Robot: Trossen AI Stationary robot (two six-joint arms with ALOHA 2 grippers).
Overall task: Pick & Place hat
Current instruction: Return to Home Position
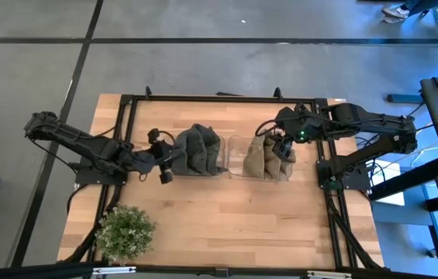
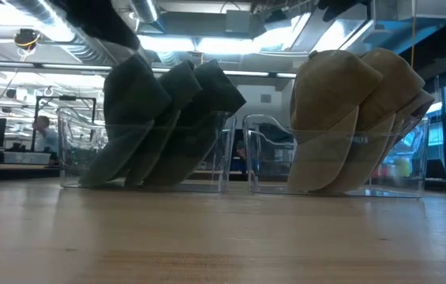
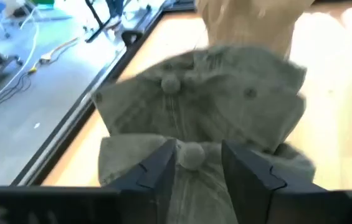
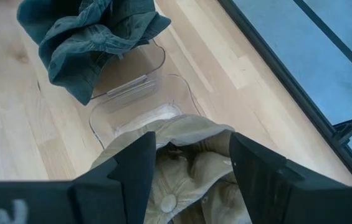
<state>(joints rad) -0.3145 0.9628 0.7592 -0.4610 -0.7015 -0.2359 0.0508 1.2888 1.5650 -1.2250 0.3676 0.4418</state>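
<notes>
Several dark green caps (image 1: 195,151) stand stacked in a clear bin (image 2: 73,150) left of the table's middle. Several tan caps (image 1: 269,159) stand in a second clear bin (image 2: 258,158) to their right. My left gripper (image 1: 164,164) is at the green stack's left end. It is open, its fingers either side of the nearest cap's top button (image 3: 192,155). My right gripper (image 1: 283,147) hangs over the tan stack. It is open too, with the tan crowns below its fingers. My left gripper comes level from the table's left, its fingers (image 3: 163,165) astride the crown of the nearest green cap; whether they touch the cloth I cannot tell. My right gripper points down over the tan caps with its fingers (image 4: 138,168) above the crowns, not touching them.
A potted plant (image 1: 125,232) stands at the table's near left corner. A black frame (image 1: 125,124) runs around the table's left, far and right sides. Bare wood (image 1: 226,225) lies in front of the two bins.
</notes>
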